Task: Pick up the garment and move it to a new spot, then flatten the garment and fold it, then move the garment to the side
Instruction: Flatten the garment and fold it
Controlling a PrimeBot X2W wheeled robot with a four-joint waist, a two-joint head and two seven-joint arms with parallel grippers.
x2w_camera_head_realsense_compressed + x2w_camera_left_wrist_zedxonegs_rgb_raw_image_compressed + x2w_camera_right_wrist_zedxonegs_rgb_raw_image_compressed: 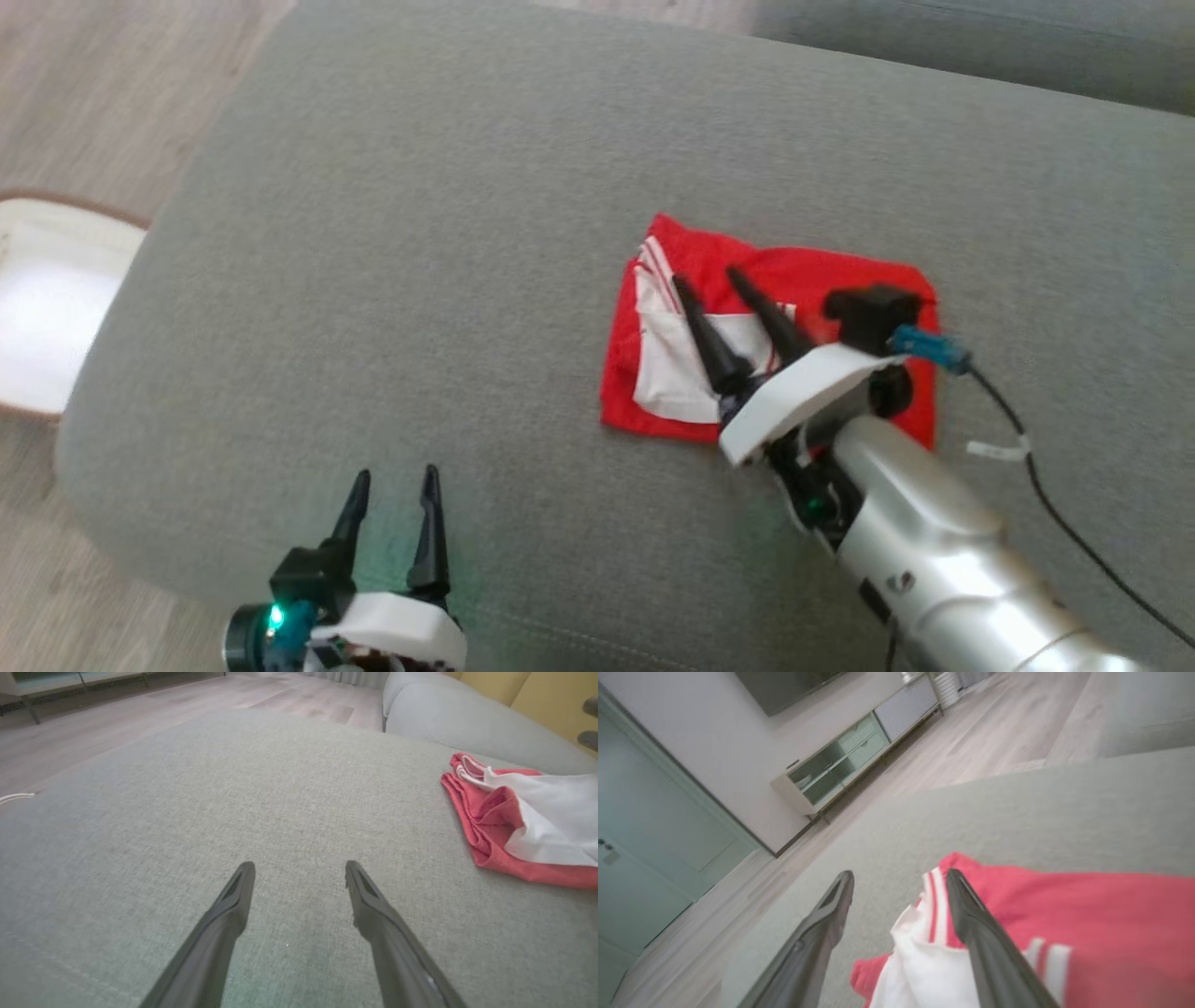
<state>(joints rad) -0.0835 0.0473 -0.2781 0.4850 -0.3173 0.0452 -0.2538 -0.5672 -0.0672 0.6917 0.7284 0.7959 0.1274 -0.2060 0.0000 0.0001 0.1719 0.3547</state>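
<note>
My left end effector [397,474] hovers spread and empty over the bare sofa cushion [420,233], well apart from the garment [803,271], I judge so as not to disturb it. Further right this red and white garment lies folded in a rough square. My right end effector [705,277] hangs over it, fingers spread, pinching nothing; I think the moving aside is what remains.

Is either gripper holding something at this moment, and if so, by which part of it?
Nothing is held. The right gripper stands open over the folded red and white garment; the left gripper is open over the grey fabric sofa cushion.
</note>
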